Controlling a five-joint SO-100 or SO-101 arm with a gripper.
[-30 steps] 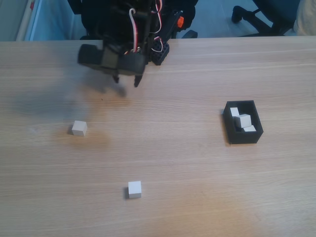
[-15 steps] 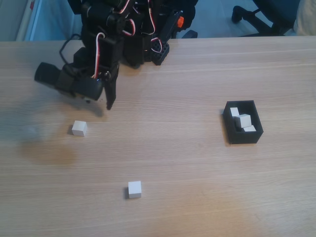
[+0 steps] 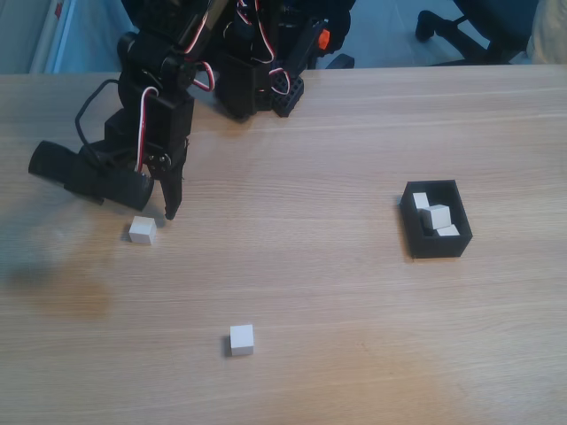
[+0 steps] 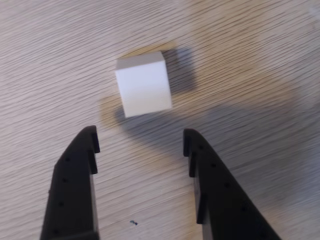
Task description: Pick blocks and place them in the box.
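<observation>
Hovering at the left of the fixed view, claw [image 3: 158,212] part open and gripping nothing, tips just above the table [image 3: 354,310] beside a white block [image 3: 142,229]. Showing in the wrist view that same block [image 4: 144,83] just ahead of the two black fingers [image 4: 75,180], apart from both. Lying further right and nearer the camera, a second block [image 3: 241,339]. Sitting at the far right, the black box [image 3: 436,246], holding three blocks [image 3: 437,215].
</observation>
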